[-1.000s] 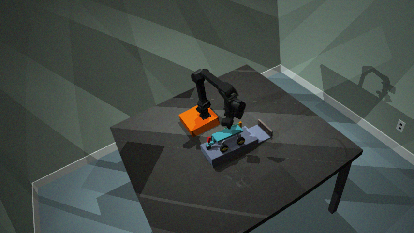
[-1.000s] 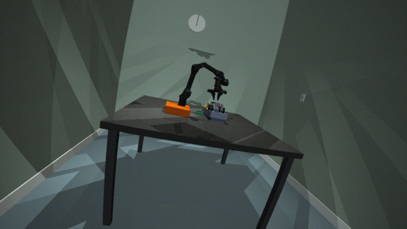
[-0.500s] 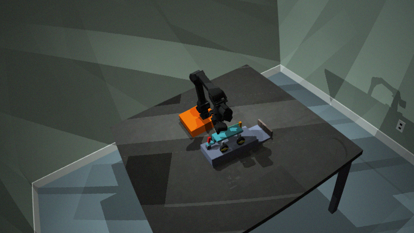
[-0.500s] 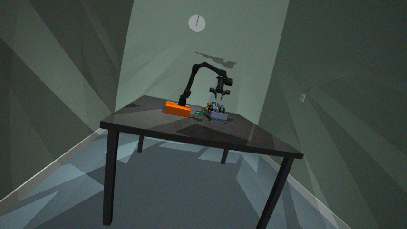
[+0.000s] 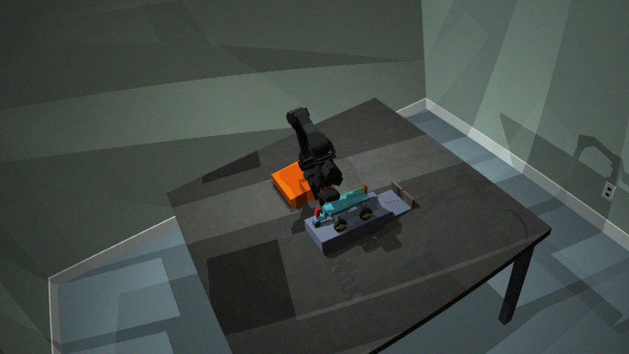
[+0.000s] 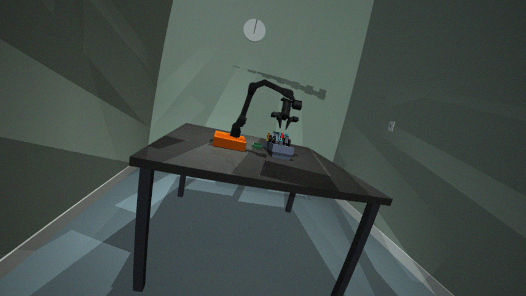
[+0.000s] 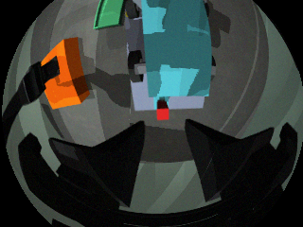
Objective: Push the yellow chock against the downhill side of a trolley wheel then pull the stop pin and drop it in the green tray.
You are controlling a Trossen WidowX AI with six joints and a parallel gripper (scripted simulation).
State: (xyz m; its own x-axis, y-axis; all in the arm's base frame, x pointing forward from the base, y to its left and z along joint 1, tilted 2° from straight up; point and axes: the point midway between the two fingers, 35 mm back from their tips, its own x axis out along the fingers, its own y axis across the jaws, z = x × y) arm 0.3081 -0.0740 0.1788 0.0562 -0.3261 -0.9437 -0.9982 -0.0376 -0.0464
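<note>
While the red-headed stop pin [image 5: 317,212] [image 6: 281,135] [image 7: 162,113] is standing at the uphill end, likely as a restraint, the teal trolley [image 5: 347,202] [image 6: 276,135] [image 7: 177,43] is resting on its ramp [image 5: 325,241] [image 6: 282,150] [image 7: 142,98].

Hovering above the pin, the lone gripper [image 5: 329,194] [image 6: 283,128] [image 7: 165,124] is holding its two fingers partway open, grasping nothing, seemingly lining up for a pull. One yellow chock [image 5: 364,189] [image 6: 268,137] is sitting toward the downhill end, presumably bracing a wheel, though whether it is touching is too small to tell. Two wheels are showing on the trolley's near side in the top view; one green tray [image 6: 257,145] [image 7: 110,14] is waiting beside the ramp, evidently for the one pin.
</note>
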